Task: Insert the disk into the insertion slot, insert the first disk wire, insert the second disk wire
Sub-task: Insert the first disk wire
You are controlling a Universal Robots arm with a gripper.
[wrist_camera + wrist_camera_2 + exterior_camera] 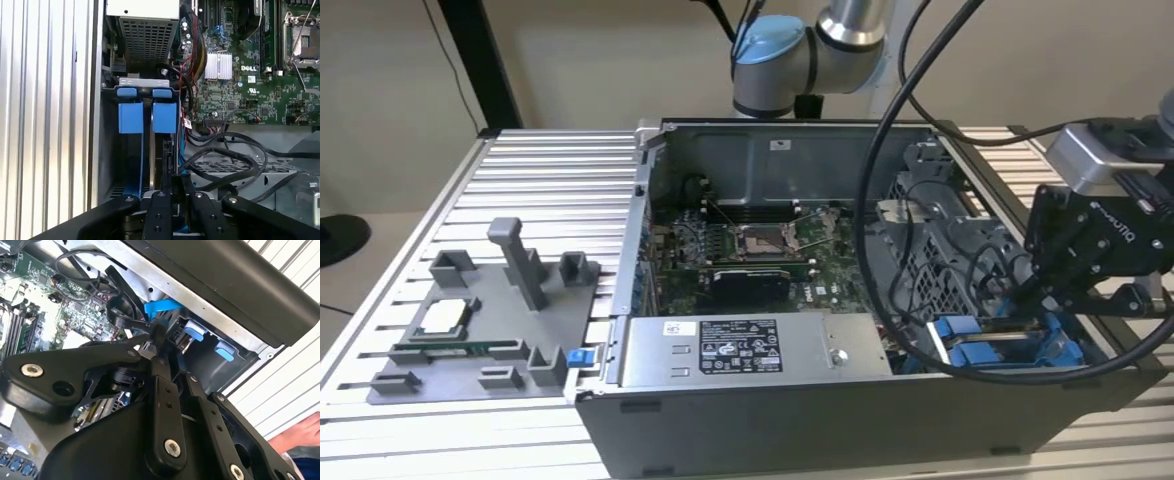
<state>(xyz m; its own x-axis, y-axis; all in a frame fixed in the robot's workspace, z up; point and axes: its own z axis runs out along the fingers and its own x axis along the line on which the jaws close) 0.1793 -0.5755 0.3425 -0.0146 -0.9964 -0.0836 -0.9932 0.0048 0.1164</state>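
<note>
Gripper point(172, 187) first: its fingers stand narrow, tips drawn together right at the mouth of the insertion slot point(144, 82). In the second wrist view they seem to pinch the plug end of a black wire point(127, 320); I judge that more than I see it cleanly.

Inside the slot sits the disk point(164, 118), its blue frame tabs level with the slot's metal lip, so I count the first step as done. I cannot make out any plug seated on the disk, so I take both wires as open work, with the first one in hand. A blue flat cable point(162, 306) hangs just beside the slot.

Beyond the slot lies the motherboard point(250, 85), and further along the case wall is the grey power-supply box point(720, 350). The computer case point(854, 420) holding the slot stands on a ribbed aluminium table point(547, 180). Well apart from the slot, toward the exterior view's left, a grey parts fixture point(467, 330) rests on that table. Farthest from the slot are a plain beige wall point(587, 60) and a black post point(480, 60).
</note>
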